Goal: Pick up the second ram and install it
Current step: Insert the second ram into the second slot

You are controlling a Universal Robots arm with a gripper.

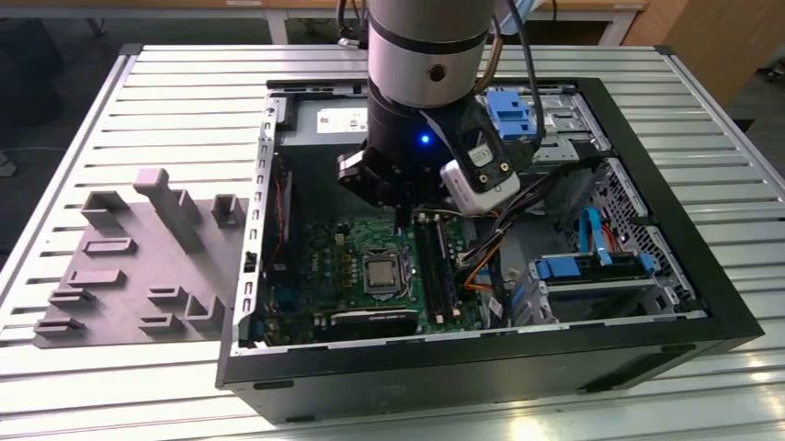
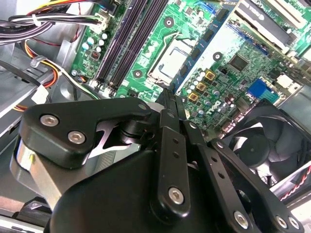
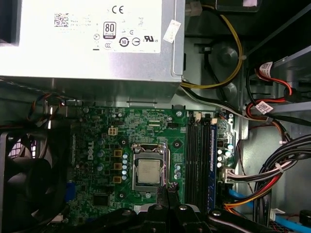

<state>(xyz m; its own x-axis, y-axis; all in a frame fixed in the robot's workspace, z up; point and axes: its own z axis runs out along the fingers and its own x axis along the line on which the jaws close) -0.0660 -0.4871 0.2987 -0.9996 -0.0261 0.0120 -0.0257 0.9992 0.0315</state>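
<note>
Second ram (image 3: 212, 153) on motherboard (image 3: 97, 127), inside open computer case (image 1: 491, 363)

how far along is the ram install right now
Done: one dark-blue ram stick sits seated among the black memory slots beside the processor socket; whether it is the first or the second, I cannot tell. In hand: a ram stick, pinched in the shut claw above the motherboard near that socket. Left: the other slots look unfilled.
</note>
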